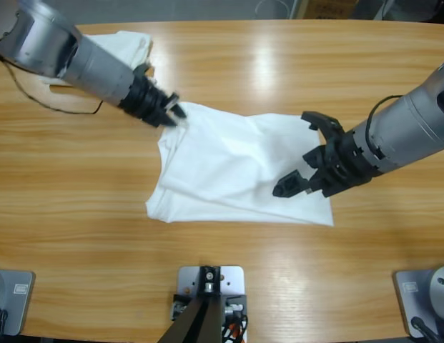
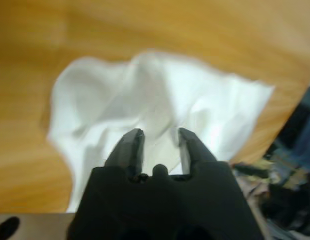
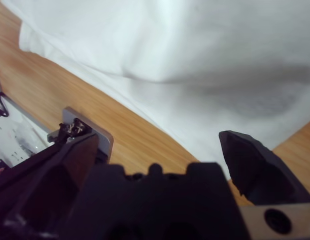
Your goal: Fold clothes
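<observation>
Counting two white T-shirts: one (image 1: 236, 168) between both claws, another (image 1: 125, 44) behind.

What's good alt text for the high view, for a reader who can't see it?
A white T-shirt lies rumpled mid-table, the left gripper at its upper-left corner and the right gripper, fingers wide open, over its right side. Another white garment lies behind the left arm.

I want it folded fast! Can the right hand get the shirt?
Probably yes. The right hand hangs open right over the shirt, near its right edge, and nothing lies between them.
</observation>
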Robot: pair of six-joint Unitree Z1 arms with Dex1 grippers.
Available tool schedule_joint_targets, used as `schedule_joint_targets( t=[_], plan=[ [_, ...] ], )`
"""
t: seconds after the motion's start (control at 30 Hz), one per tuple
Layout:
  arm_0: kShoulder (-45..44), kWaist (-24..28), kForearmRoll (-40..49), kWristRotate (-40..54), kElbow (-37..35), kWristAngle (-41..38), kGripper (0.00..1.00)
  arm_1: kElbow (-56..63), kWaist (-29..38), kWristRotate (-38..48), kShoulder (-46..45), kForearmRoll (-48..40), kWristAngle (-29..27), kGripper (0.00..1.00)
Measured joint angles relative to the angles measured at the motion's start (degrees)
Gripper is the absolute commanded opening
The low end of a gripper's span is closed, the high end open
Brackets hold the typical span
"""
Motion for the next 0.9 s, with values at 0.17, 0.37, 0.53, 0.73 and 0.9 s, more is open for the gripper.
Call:
schedule_joint_targets(
  t=[0.17, 0.37, 0.53, 0.73, 0.9],
  plan=[
    [-7.4, -2.5, 7.4, 6.0, 2.7, 8.2, 0.986, 0.0, 0.0, 0.0, -0.1, -0.1, 0.3, 0.987],
    [-11.4, -11.6, 9.7, 10.6, 2.9, 10.1, 0.977, 0.3, 0.0, 0.0, -0.5, -0.1, 0.8, 0.987],
    [-10.4, -15.9, 4.7, 18.8, 4.2, 9.1, 0.977, 0.7, 0.0, 0.0, -1.6, -0.1, 0.9, 0.987],
    [-9.7, -14.4, -1.1, 26.3, 7.4, 8.2, 0.977, 3.5, 0.0, 0.0, -2.9, -0.1, 0.9, 0.987],
    [-7.1, -13.6, -3.4, 28.6, 8.1, 6.2, 0.765, 4.6, 0.0, 0.0, -3.2, -0.1, 0.9, 0.987]
  ],
)
